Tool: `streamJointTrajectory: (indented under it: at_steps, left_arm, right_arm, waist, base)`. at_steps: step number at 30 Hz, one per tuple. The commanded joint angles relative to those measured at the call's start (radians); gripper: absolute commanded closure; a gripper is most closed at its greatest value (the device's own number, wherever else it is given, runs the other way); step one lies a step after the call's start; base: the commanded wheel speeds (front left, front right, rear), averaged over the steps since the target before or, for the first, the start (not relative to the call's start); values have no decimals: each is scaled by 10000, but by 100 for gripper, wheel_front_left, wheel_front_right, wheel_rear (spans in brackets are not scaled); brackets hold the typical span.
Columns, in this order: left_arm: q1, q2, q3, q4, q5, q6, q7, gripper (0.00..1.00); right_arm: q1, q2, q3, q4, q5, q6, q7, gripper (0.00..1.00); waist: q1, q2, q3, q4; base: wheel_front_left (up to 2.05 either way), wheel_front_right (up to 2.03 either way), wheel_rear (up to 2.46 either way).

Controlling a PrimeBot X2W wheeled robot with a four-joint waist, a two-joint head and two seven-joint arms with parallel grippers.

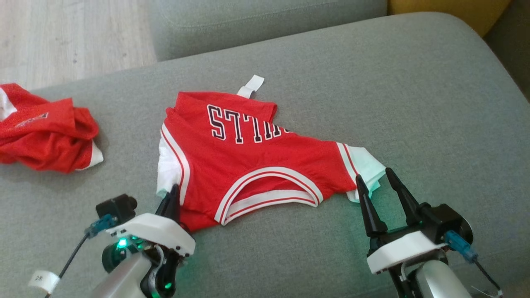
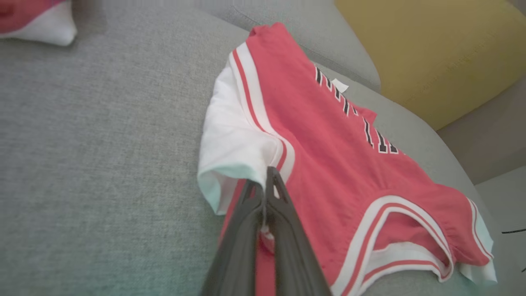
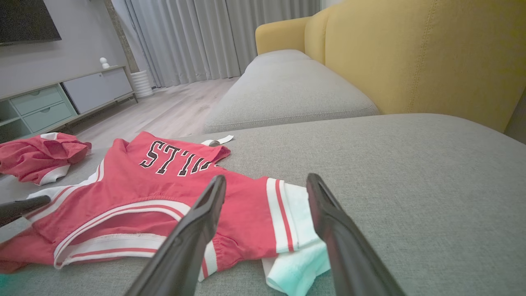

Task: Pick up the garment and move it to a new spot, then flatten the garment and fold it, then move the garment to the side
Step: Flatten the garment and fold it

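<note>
Early stage: garment [image 1: 256,161] rumpled on sofa [image 1: 372,82], unfolded; left gripper [image 2: 268,174] clamped on shoulder seam; right gripper [image 1: 374,176] fingers apart astride other sleeve; lift, flatten, fold, set-aside all left

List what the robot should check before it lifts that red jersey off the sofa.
1. Left tool shut on the jersey near its shoulder: ok.
2. Right tool gripping the white sleeve: not ok, jaws open with the sleeve between them.
3. Both cloth layers caught by the left tool: cannot tell.
4. Jersey lying flat: not ok, wrinkled and skewed.
5. Other red garment apart from the jersey: ok.
</note>
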Motion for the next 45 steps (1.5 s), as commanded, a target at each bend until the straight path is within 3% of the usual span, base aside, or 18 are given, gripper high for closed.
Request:
streamJointTrajectory:
  at_steps: [1,6,15,16,25,29,36,45]
  left_arm:
    - [-539,153,429,-463,78,-71,-197,100]
    - [-139,274,436,-1979,-21,-164,-295,100]
    - [1640,1304,665,-7500,-787,168,7,100]
    - [1640,1304,665,-7500,-787,168,7,100]
    - [2830,2476,1328,-11704,-1137,933,68,100]
    - [3121,2592,1367,-13018,-1197,1165,54,100]
    - [2234,2192,960,-13377,-1313,1320,695,100]
    - [-582,956,449,-11240,-1374,1723,2081,100]
  right_arm:
    - [-360,-24,159,-278,4,-7,-65,0]
    - [-114,-24,48,-248,-3,-7,-65,0]
    - [227,-24,-95,-214,-48,-7,-65,0]
    - [227,-24,-95,-214,-48,-7,-65,0]
    - [271,-24,82,-153,126,-7,-65,0]
    - [288,-24,94,-154,157,-7,-65,0]
    - [70,-24,353,-142,283,-7,-65,0]
    - [-192,-24,503,-191,592,-7,-65,0]
  waist:
    - [-1,0,-81,35]
    - [-1,0,-402,243]
    - [-1,0,-936,1020]
    - [-1,0,-936,1020]
    - [-1,0,-1214,1449]
    - [-1,0,-1228,1506]
    - [-1,0,-1025,1248]
    - [-1,0,-598,219]
  base:
    - [0,0,0]
    - [0,0,0]
    - [0,0,0]
    - [0,0,0]
    - [0,0,0]
    - [0,0,0]
    - [0,0,0]
    - [0,0,0]
